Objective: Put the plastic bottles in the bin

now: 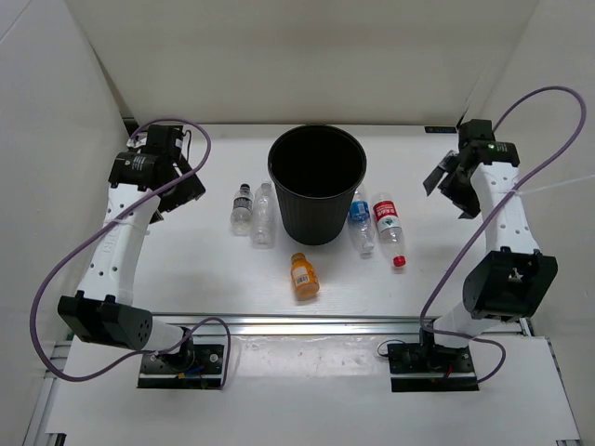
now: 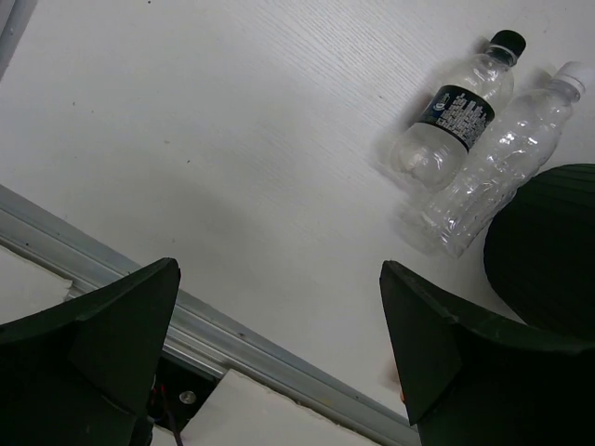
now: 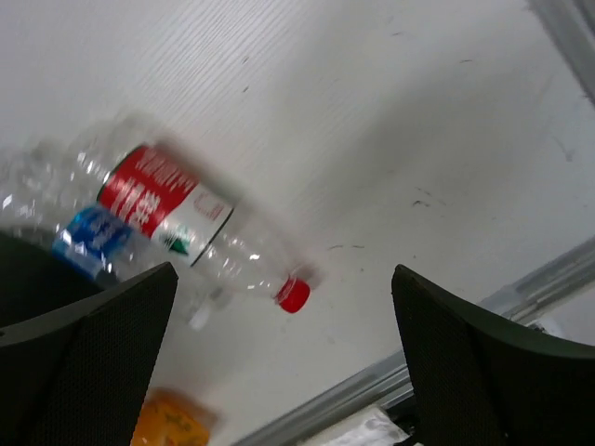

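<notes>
The black bin [image 1: 317, 182] stands upright mid-table. Left of it lie a black-capped clear bottle [image 1: 243, 204] and a plain clear bottle [image 1: 264, 215]; both also show in the left wrist view, the black-capped one [image 2: 456, 111] and the plain one [image 2: 502, 160]. Right of the bin lie a blue-labelled bottle [image 1: 361, 221] and a red-labelled, red-capped bottle [image 1: 390, 229], which also shows in the right wrist view [image 3: 177, 209]. A short orange bottle [image 1: 304, 275] lies in front. My left gripper [image 1: 186, 190] is open and empty, left of the clear bottles. My right gripper [image 1: 444, 181] is open and empty, right of the red-labelled bottle.
White walls close in the table at the back and sides. A metal rail [image 1: 307, 323] runs along the near edge in front of the arm bases. The bin's side [image 2: 548, 242] shows at the right edge of the left wrist view.
</notes>
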`<state>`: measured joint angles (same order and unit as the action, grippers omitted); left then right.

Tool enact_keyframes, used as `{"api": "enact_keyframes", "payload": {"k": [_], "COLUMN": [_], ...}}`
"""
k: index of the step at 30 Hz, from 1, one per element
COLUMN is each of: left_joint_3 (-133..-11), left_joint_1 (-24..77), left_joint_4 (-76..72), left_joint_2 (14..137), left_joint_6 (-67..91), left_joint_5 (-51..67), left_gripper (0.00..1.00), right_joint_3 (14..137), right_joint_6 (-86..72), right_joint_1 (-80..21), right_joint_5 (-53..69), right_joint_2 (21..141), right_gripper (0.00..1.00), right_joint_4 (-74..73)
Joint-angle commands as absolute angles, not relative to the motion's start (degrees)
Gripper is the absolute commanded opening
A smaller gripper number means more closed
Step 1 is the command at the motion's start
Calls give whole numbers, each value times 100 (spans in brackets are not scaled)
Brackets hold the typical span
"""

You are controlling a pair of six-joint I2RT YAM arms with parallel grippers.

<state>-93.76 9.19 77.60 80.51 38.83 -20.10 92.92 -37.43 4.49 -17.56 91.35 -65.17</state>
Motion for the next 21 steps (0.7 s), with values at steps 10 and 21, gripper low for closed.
{"api": "enact_keyframes", "payload": {"k": [10, 21], "left_joint_3": [-9502, -9176], "left_joint_1": [914, 914], "left_joint_4": [7972, 7919], "left_joint_2": [8007, 7901], "left_joint_6": [3771, 3718], "left_joint_5": [-1767, -1828], "left_gripper": [100, 100], "right_joint_3": [8139, 8684], "right_joint_6": [-2092, -2092], "right_joint_1": [53, -132], "right_joint_5": [1300, 1345], "right_joint_2": [9842, 11407], "right_gripper": [100, 91], "right_joint_4": [-4922, -4852]}}
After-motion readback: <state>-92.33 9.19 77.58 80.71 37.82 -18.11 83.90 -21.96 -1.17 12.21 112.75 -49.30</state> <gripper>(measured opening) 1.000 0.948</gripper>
